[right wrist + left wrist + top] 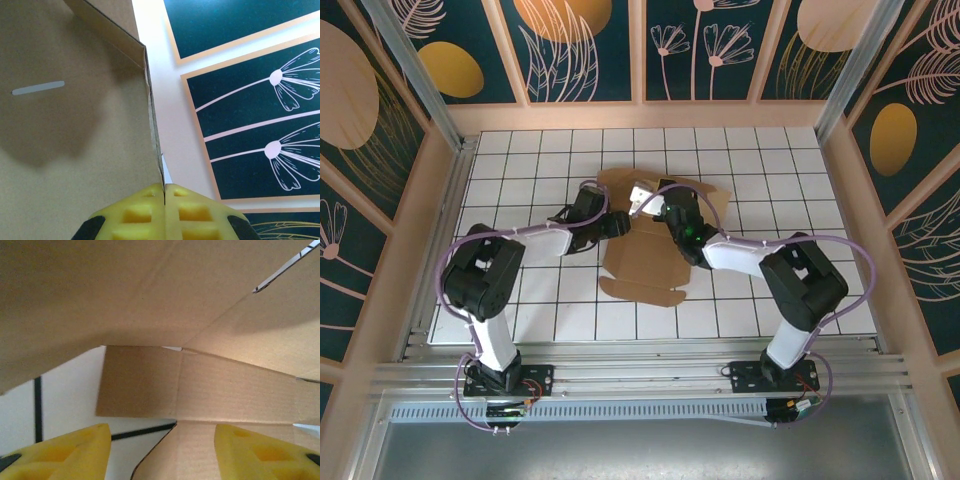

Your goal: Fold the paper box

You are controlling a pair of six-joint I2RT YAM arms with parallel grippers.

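I see the paper box (645,262) lying partly folded in the middle of the white gridded tabletop (520,180), between the two arms. The right jaws are pinched tight on the edge of a raised cardboard wall. The left jaws stand apart, yellow fingers (65,452) spread close against the cardboard, gripping nothing.

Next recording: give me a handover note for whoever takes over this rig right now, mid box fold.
Left end effector: open, fingers on either side of a low flap, under a lifted panel.
Right end effector: shut on the edge of an upright panel.
Box: mid-table, mostly a flat sheet, far panels lifted.
Done: far side partly raised.
Left: near walls and flaps lie flat; raise them and tuck them in.
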